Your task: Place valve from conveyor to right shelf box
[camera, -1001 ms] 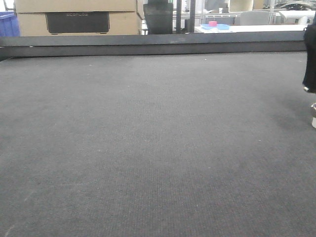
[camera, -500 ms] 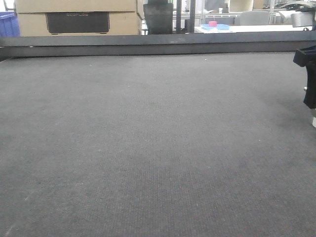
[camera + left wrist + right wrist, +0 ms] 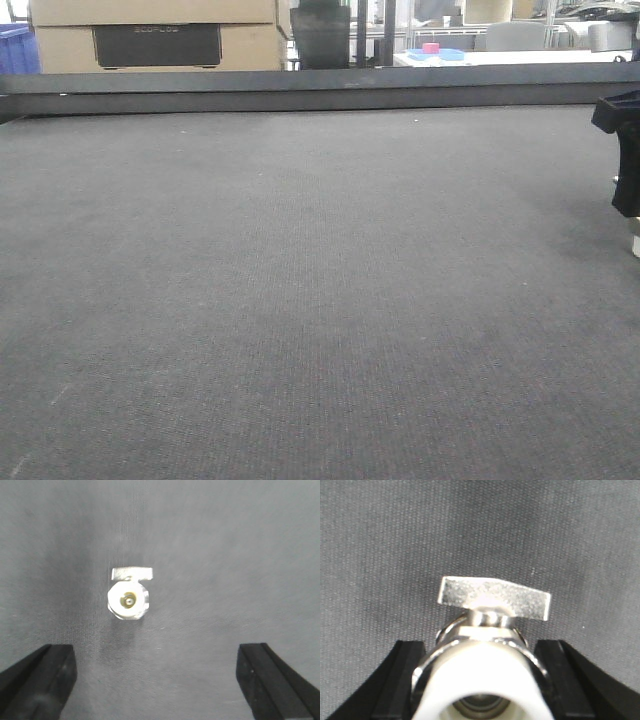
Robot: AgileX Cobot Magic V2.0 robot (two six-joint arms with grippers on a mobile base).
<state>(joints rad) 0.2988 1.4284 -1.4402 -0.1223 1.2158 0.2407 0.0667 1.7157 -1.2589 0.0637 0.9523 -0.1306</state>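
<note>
Plainly the right gripper (image 3: 480, 650) is nearer, straddling the valve (image 3: 485, 630), whose bore faces it; pinching or not, cannot tell; the left gripper (image 3: 155, 649) hangs spread.

The left fingers (image 3: 42, 677) and right fingers (image 3: 570, 680) are matte black, blocky, with bevelled edges.

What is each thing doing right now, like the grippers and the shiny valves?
left gripper: open, empty.
loose valve: lying on the conveyor, untouched.
right gripper: shut on the held valve.
held valve: pinched on both sides.
conveyor: moving or stopped, cannot tell.
</note>
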